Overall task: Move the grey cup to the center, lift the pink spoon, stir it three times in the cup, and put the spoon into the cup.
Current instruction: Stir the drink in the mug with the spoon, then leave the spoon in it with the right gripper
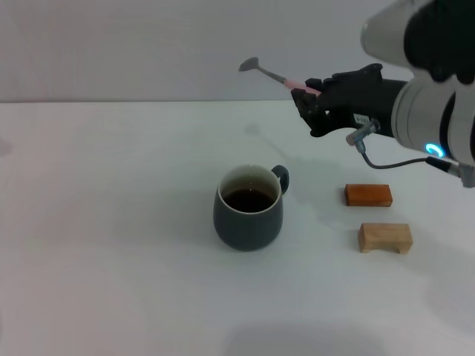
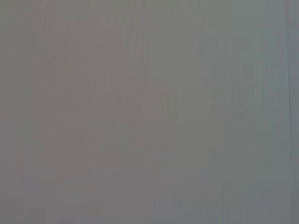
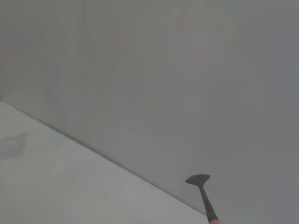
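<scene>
Right gripper (image 1: 306, 96) raised above table (image 1: 111, 259), clamped on pink spoon (image 1: 271, 75) (bowl pointing away); grey cup (image 1: 249, 208) below, untouched; left gripper unseen.

Soft, even, diffuse light; the desk (image 1: 111, 282) carries only faint shadows, no glare. The left wrist view is featureless grey.

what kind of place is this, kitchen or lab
Probably a lab or robot test bench, not a kitchen: a bare white table against a blank grey wall, holding only a dark grey ceramic mug and two small wooden blocks.
</scene>
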